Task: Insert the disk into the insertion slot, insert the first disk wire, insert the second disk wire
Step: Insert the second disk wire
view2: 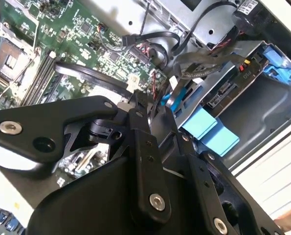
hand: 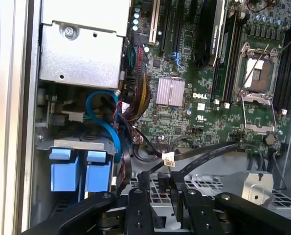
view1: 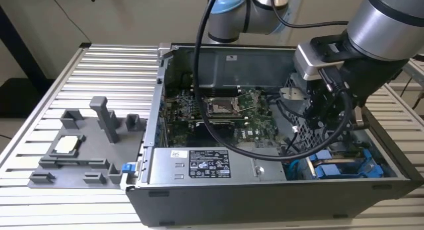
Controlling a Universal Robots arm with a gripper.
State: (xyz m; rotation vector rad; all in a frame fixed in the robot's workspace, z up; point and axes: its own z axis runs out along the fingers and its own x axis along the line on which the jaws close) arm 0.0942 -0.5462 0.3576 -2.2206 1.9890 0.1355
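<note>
Blue plastic frames what I take to be the disk (view2: 222, 95). Its silver-grey end shows inside the insertion slot (view2: 267, 105), so I judge it already lying in the bay, though I cannot tell how fully it is seated. It should handle as a stiff, dense block that dislikes knocks. The blue caddy (view2: 282, 68) rails along its long sides are the safe hold, not the label face or the connector edge.

Just beside the slot's mouth hang the black disk wires (view2: 204, 61). They are limp along their length and rigid only at the plug, so the plug body is the place to pinch.

My gripper (hand: 160, 188) hovers above the slot with its fingers (hand: 141, 183) apart and nothing between them. The perforated cage (hand: 204, 188) shows through the gap. Two blue tabs (hand: 79, 169) stand at the slot's front.

Farther from the slot lies the motherboard (view1: 219, 111). The power supply (view1: 198, 165) sits alongside the slot, on the exterior view's left.
</note>
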